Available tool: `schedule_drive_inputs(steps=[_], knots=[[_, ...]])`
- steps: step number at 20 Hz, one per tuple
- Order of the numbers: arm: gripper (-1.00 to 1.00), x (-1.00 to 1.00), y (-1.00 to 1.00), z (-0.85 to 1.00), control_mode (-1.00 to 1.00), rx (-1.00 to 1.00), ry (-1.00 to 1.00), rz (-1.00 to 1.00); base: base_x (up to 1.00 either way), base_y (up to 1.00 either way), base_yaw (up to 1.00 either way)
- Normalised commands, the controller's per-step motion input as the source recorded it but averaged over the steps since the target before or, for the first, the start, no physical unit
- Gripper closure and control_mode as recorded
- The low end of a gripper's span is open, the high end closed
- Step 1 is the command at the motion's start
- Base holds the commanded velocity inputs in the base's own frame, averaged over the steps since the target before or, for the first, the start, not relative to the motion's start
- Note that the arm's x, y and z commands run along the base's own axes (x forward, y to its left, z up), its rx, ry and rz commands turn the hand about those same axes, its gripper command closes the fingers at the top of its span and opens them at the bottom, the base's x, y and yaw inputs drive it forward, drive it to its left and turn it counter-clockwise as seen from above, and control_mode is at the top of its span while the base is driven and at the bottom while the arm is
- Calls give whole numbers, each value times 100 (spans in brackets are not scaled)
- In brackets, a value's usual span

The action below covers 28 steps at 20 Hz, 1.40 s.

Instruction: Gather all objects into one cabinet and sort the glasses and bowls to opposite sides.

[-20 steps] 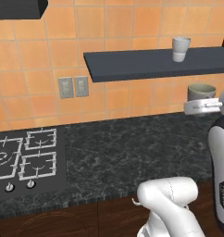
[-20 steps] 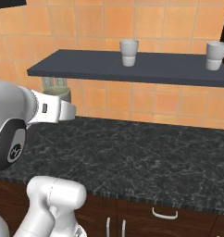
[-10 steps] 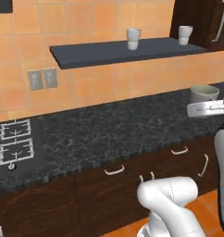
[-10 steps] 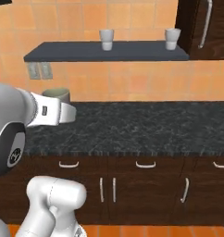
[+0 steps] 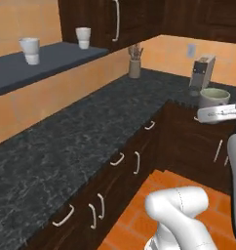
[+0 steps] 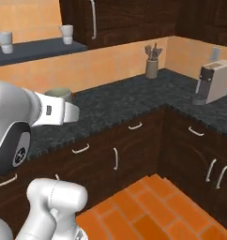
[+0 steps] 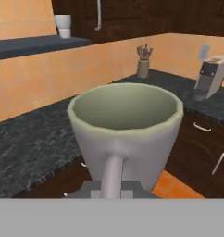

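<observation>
Closest to me, the grey-green mug (image 7: 125, 134) sits square in the middle of the hand view, mouth up and empty, its handle running down toward the bottom of the frame where the gripper (image 7: 111, 189) is clamped tight on it. In the left base view the same mug (image 5: 213, 97) shows at the right edge, upright above the white wrist; in the right base view it (image 6: 60, 95) peeks over the end of the forearm at the left of the frame.

Behind the mug runs the dark speckled counter (image 6: 120, 101), bending round a corner toward the right of the right base view. Under it are dark wood drawers and doors with small light handles, and an orange tiled floor (image 6: 148, 206) at the bottom.

Further back on the counter, a utensil holder (image 6: 152, 65) stands near the corner against the orange tiled wall, slim utensils sticking out of it. To the right, a pale coffee machine (image 6: 210, 82) stands on the other leg of the counter.

Highest and farthest, a flat dark grey shelf (image 5: 37, 66) crosses the upper left of the left base view, carrying two pale cups (image 5: 30, 51) (image 5: 83, 37), well apart. Just beside the shelf's far end hangs the tall dark cabinet (image 5: 98, 22), door closed, with its long light bar handle (image 5: 116, 19).
</observation>
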Motion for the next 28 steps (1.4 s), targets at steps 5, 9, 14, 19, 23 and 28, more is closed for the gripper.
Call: schedule_drive_inputs(steps=[5, 9, 14, 19, 23, 28], knots=[[100, 0, 0, 0, 100, 0, 0, 0, 0, -17, -92], [100, 0, 0, 0, 100, 0, 0, 0, 2, -19, -86], [100, 0, 0, 0, 100, 0, 0, 0, 9, -21, -81], [100, 0, 0, 0, 100, 0, 0, 0, 31, -48, -70], [100, 0, 0, 0, 100, 0, 0, 0, 59, -78, -56], [100, 0, 0, 0, 100, 0, 0, 0, 81, -75, -29]])
